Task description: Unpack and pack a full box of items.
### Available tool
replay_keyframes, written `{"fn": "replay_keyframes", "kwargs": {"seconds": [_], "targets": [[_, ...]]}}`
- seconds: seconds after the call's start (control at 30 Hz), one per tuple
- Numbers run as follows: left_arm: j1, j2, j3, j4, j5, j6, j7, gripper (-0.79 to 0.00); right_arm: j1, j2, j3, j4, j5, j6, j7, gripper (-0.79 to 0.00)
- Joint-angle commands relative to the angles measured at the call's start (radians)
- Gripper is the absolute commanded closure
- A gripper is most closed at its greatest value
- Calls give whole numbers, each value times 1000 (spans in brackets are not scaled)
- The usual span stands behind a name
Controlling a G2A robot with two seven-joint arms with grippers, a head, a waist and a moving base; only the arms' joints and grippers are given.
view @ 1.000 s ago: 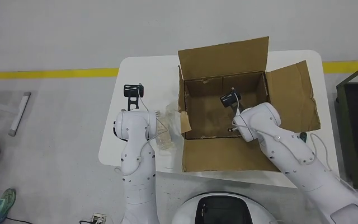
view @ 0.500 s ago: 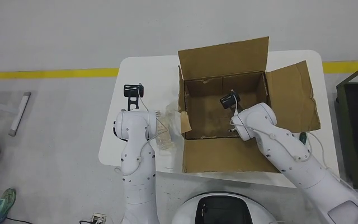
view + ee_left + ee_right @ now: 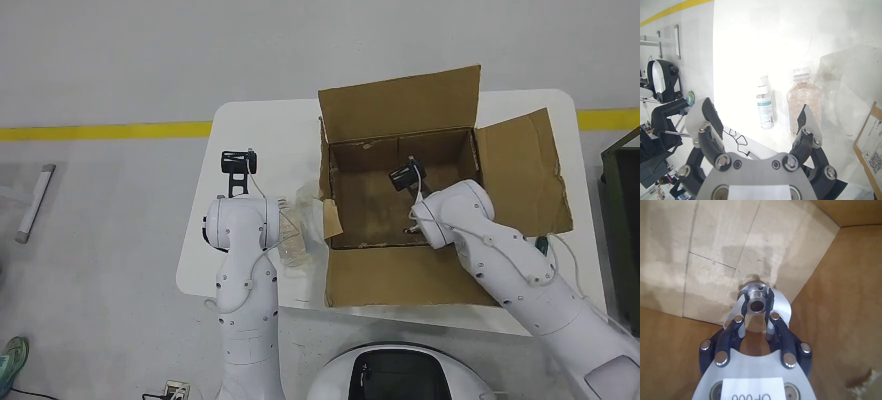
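My right gripper (image 3: 757,302) is down inside the cardboard box (image 3: 400,105), claws clamped on a small steel collar (image 3: 753,289) just over the box floor, near a side wall. The box sits open in the middle of the table (image 3: 260,130), flaps spread. My left gripper (image 3: 756,106) hangs with claws wide apart over the table's left half, beside the box. There a clear spray bottle (image 3: 765,113) and a crumpled plastic bottle (image 3: 804,94) lie side by side. The spray bottle's white label (image 3: 763,108) has teal print too small to read. A box flap shows a shipping label (image 3: 870,144) with a square code.
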Motion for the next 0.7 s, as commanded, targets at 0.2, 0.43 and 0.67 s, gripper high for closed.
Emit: {"fn": "replay_keyframes", "kwargs": {"seconds": [0.2,0.43,0.67], "targets": [[0,0,0,0,0,0,0,-785,-20,15,98,-220,-4,19,0,0],[0,0,0,0,0,0,0,-785,-119,44,326,-502,23,23,0,0],[0,0,0,0,0,0,0,-785,-256,70,591,-737,77,11,0,0]]}}
